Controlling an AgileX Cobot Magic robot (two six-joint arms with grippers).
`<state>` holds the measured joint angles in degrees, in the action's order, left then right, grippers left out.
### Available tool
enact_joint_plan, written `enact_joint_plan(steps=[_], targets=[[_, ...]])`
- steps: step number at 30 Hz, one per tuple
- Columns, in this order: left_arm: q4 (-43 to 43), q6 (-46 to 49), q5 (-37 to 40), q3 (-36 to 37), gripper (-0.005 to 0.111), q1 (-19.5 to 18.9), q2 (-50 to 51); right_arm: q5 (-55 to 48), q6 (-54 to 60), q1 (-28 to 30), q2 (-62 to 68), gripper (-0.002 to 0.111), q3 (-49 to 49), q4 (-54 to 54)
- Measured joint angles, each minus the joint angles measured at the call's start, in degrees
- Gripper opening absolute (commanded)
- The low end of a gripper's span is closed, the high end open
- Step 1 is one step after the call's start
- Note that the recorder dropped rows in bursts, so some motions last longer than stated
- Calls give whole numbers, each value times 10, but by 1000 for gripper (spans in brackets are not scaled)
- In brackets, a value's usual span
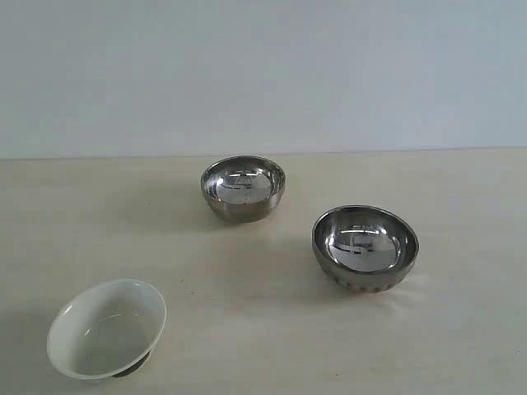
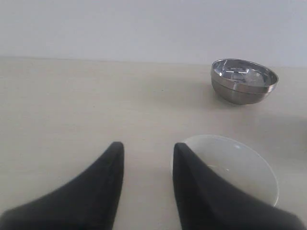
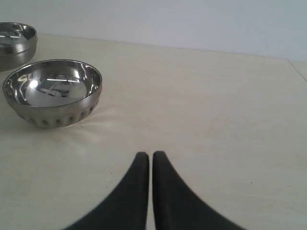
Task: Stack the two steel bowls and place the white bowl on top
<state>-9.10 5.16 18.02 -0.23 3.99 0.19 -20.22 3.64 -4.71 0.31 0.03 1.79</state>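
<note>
Meeting a pale wall, the beige table shows left pincer spread, right pincer pressed together.

Left hand jaws parted, nothing between, white bowl just beside one jaw, partly hidden, steel bowl beyond white bowl, upright on bench.

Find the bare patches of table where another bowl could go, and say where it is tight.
Bare table lies right of the near steel bowl, left of the far steel bowl behind the white bowl, and between the white and near steel bowls. Tightest: the gap between the steel bowls.
</note>
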Motion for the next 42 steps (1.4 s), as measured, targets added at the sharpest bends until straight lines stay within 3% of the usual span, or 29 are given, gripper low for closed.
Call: enact_joint_plan(steps=[13, 25, 30, 31, 34, 37, 39, 41, 42], targets=[[0, 0, 0, 0, 32, 0, 0, 27, 18, 0, 0, 0, 0, 0], [0, 0, 0, 0, 32, 0, 0, 361, 14, 0, -1, 0, 0, 0], [0, 0, 0, 0, 32, 0, 0, 601, -126, 0, -2, 0, -1, 0], [0, 0, 0, 0, 32, 0, 0, 607, -143, 0, -2, 0, -7, 0], [0, 0, 0, 0, 32, 0, 0, 497, -183, 0, 9, 0, -112, 18], [0, 0, 0, 0, 32, 0, 0, 394, -207, 0, 81, 18, -216, 62], [0, 0, 0, 0, 32, 0, 0, 360, -230, 0, 135, 45, -269, 82], [0, 0, 0, 0, 32, 0, 0, 325, -259, 0, 192, 79, -321, 88], [0, 0, 0, 0, 32, 0, 0, 300, -274, 0, 232, 87, -348, 91]])
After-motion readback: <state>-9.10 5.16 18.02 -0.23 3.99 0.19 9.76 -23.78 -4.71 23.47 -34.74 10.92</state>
